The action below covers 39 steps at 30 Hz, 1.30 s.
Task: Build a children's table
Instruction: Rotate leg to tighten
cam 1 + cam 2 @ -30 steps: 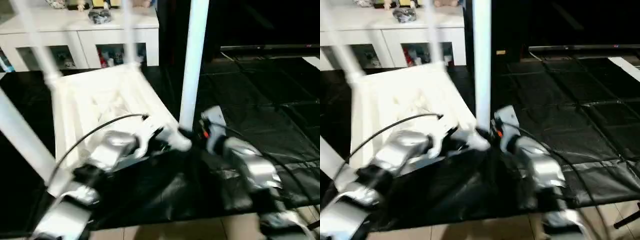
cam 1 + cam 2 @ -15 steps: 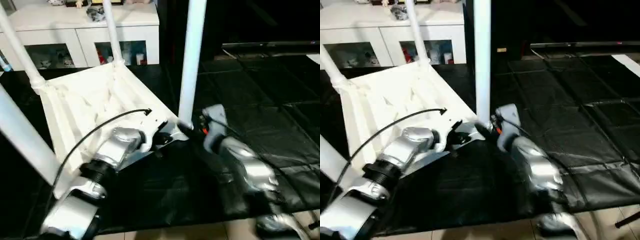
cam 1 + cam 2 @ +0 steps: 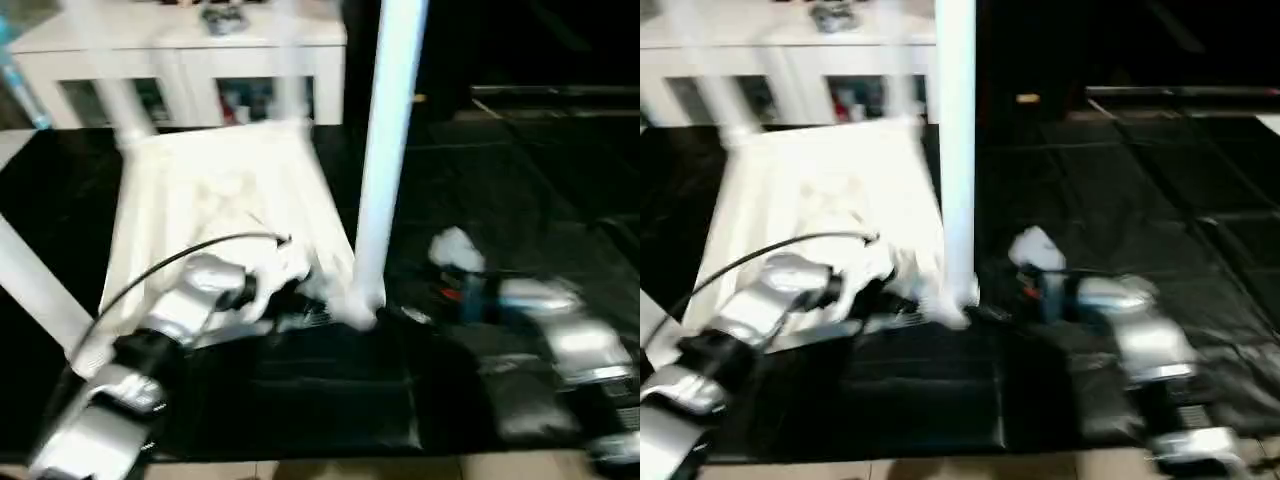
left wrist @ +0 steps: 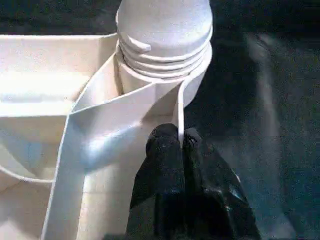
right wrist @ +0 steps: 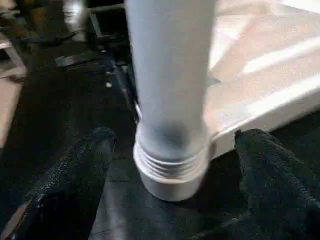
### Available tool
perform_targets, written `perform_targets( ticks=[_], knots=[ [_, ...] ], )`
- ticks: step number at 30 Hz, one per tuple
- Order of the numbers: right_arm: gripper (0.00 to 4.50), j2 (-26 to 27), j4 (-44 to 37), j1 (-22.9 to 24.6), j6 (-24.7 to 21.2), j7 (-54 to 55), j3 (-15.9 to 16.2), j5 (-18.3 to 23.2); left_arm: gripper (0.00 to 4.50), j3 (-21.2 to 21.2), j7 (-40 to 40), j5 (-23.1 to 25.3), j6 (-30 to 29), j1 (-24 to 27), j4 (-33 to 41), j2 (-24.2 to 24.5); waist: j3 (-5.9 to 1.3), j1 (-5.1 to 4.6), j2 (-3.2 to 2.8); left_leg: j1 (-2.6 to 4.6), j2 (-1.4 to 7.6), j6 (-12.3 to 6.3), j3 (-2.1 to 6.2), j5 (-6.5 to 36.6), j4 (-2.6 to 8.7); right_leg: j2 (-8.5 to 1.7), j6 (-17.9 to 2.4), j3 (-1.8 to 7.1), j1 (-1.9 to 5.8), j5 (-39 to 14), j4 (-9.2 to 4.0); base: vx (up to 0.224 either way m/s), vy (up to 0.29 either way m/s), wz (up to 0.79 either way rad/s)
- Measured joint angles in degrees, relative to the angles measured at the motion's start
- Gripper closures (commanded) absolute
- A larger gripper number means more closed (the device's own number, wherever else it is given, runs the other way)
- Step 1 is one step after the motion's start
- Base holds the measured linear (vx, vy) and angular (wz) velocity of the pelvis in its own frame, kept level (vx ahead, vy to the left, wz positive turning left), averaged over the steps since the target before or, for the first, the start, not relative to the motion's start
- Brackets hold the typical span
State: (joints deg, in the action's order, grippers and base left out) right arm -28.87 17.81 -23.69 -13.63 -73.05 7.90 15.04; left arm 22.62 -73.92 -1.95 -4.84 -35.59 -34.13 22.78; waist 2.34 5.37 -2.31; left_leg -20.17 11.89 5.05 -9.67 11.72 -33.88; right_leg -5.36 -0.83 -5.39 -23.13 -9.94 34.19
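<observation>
White tabletop rim (image 4: pixel 176 112) seems pinched by left gripper (image 4: pixel 182 142); right gripper's (image 5: pixel 172 145) jaws gape around leg (image 5: pixel 170 75).

Your left gripper (image 4: pixel 181 145) pinches the table top's (image 3: pixel 215 205) edge wall just beside the corner socket (image 4: pixel 165 82). The leg (image 5: pixel 170 75) stands in that socket, between your right gripper's (image 5: pixel 172 150) spread fingers (image 5: pixel 82 160), touching neither.

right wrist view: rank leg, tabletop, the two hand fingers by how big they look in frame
1. Leg: largest, though nearness to the camera inflates it.
2. Tabletop: cut off by the frame.
3. The right hand's two fingers: look alike, not ranked against each other.
</observation>
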Motion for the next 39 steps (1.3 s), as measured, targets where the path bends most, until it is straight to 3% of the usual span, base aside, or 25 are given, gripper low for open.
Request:
perform_targets(
  ticks=[5,18,28,39],
  knots=[
    [0.39,-0.6,0.1,-0.9,0.0,-5.5,2.3,0.4,4.5,1.7,-4.5,0.0,1.4,0.6,1.9,1.2,0.0,0.19,0.01,0.05,0.0,0.01,-0.02,0.0,-0.07,-0.02,0.0,0.02,0.06,0.0,0.03,0.0,0.0,0.0],
    [1.54,0.6,0.9,-2.9,-2.7,-12.5,6.2,1.7,4.5,3.8,-9.0,0.6,3.7,1.3,4.9,2.3,0.01,0.49,0.12,0.04,0.02,0.01,-0.03,0.0,-0.09,-0.02,0.0,0.03,0.05,0.0,0.08,0.0,0.0,0.0],
    [2.37,1.8,3.1,-3.8,-2.8,-13.9,6.8,1.8,4.5,4.1,-9.0,0.6,3.7,1.4,5.4,2.3,0.0,0.64,0.18,0.04,0.02,0.01,-0.04,0.0,-0.09,-0.02,0.0,0.03,0.05,0.0,0.09,0.0,0.0,0.0],
    [2.48,1.9,1.9,-2.8,-4.8,-13.0,5.8,2.2,4.5,3.4,-8.1,0.6,0.5,1.3,5.3,0.8,-0.01,1.06,0.18,0.06,0.01,0.01,-0.04,0.0,-0.18,-0.03,0.0,0.05,0.06,0.0,0.18,0.0,0.0,0.0]
  ],
)
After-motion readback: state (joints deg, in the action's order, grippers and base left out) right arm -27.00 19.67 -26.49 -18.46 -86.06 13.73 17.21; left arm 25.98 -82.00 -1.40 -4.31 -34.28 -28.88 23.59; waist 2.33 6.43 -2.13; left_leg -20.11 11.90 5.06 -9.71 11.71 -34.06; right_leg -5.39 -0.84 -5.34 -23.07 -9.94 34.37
